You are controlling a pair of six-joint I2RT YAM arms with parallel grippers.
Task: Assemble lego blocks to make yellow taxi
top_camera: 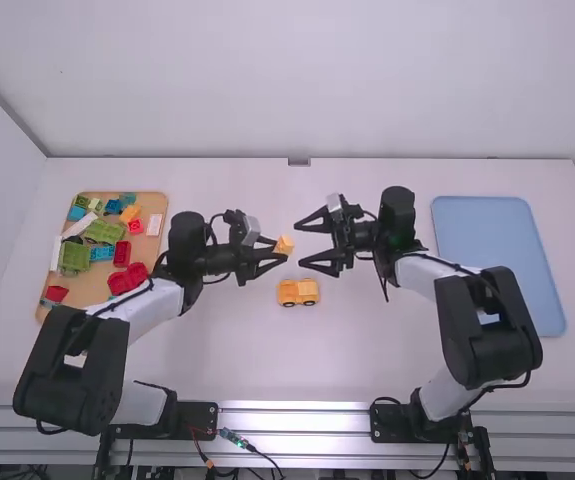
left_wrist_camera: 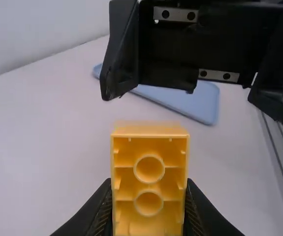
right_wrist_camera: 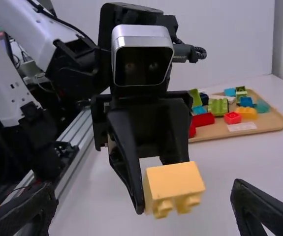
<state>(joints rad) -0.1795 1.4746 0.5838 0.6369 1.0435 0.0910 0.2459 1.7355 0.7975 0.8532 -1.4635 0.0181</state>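
Observation:
Near the table's middle, my left gripper (top_camera: pixel 271 251) is shut on a yellow block (top_camera: pixel 284 244). In the left wrist view the block (left_wrist_camera: pixel 149 179) shows its hollow underside with two round tubes, between the fingers of my left gripper (left_wrist_camera: pixel 148 206). Facing it from the right, my right gripper (top_camera: pixel 310 242) stands open with nothing between its fingers. In the right wrist view the block (right_wrist_camera: pixel 174 186) lies beyond the wide gap of my right gripper (right_wrist_camera: pixel 143 206), not touching its fingers. A yellow car body with dark wheels (top_camera: pixel 298 292) stands on the table just below the grippers.
On the left, a wooden tray (top_camera: pixel 92 288) holds several red, green, blue and yellow blocks. A light blue tray (top_camera: pixel 487 240) lies at the right. White walls border the table's far and left sides.

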